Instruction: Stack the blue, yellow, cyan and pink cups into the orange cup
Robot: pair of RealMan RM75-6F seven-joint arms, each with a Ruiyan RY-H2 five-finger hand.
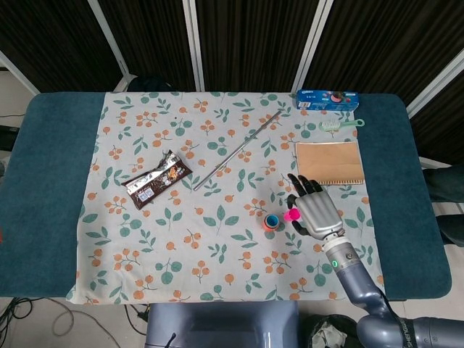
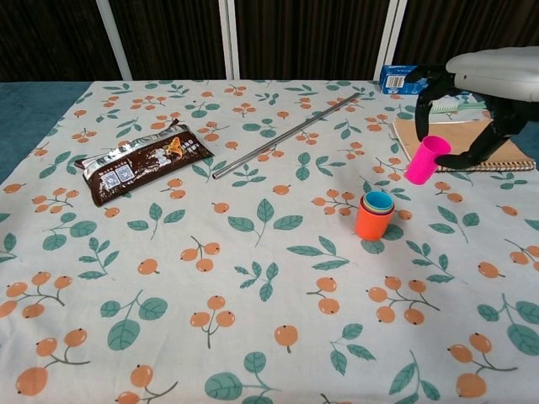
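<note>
The orange cup (image 2: 373,222) stands on the floral cloth right of centre, with the yellow, blue and cyan cups nested in it; from the head view the stack (image 1: 272,222) shows a cyan centre. My right hand (image 2: 472,101) holds the pink cup (image 2: 424,159) in the air, up and to the right of the stack, gripped between thumb and fingers. In the head view the right hand (image 1: 313,210) leaves most of the pink cup (image 1: 291,214) in view, just right of the stack. My left hand is not in either view.
A brown notebook (image 1: 329,162) lies behind the right hand, with a green comb (image 1: 339,125) and a blue box (image 1: 326,97) further back. A metal rod (image 1: 237,151) lies diagonally mid-table, and a dark snack packet (image 1: 157,179) lies at the left.
</note>
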